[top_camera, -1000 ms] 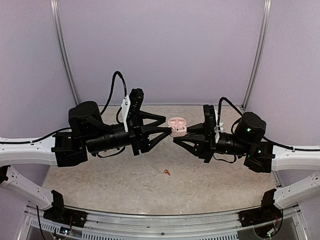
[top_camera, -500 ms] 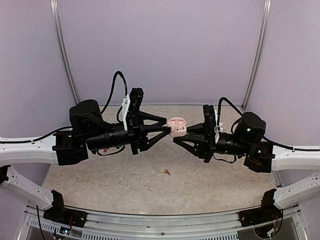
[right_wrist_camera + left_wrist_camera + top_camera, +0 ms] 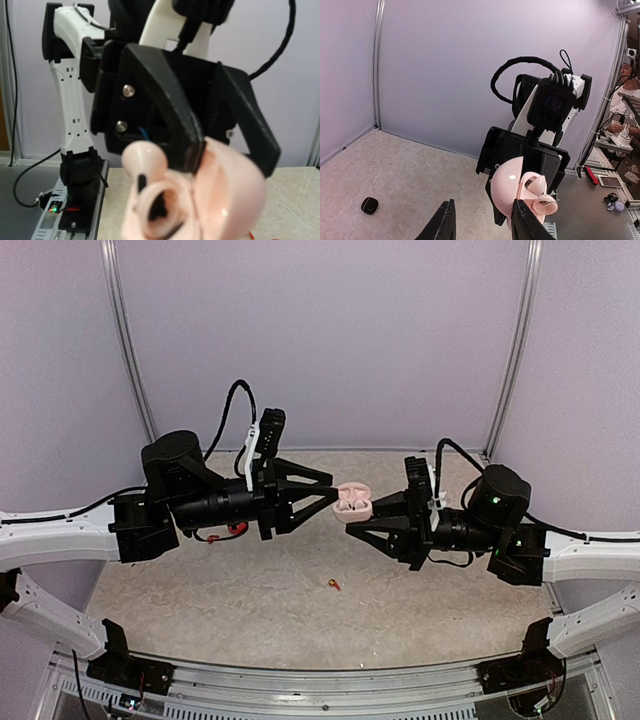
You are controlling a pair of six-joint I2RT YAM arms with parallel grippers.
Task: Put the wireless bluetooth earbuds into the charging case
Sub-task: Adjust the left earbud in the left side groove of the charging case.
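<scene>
The charging case (image 3: 353,501) is pale pink and hangs open in mid-air above the table. My right gripper (image 3: 357,512) is shut on its base from the right. A pale pink earbud (image 3: 144,158) stands up out of the case body (image 3: 165,210). My left gripper (image 3: 484,202) reaches in from the left with its jaws apart. The open lid (image 3: 506,184) lies between its fingers, and one finger (image 3: 182,131) sits between the lid (image 3: 232,187) and the bud. A small red-orange earbud (image 3: 333,584) lies on the table below.
A small black round case (image 3: 369,205) lies on the table towards the back right. Something red (image 3: 236,529) shows under the left arm. Purple walls with metal posts (image 3: 128,350) close in the back and sides.
My left gripper has pushed right to the case and narrowed its jaws around the lid. The case has shifted slightly. The right gripper keeps its hold.
</scene>
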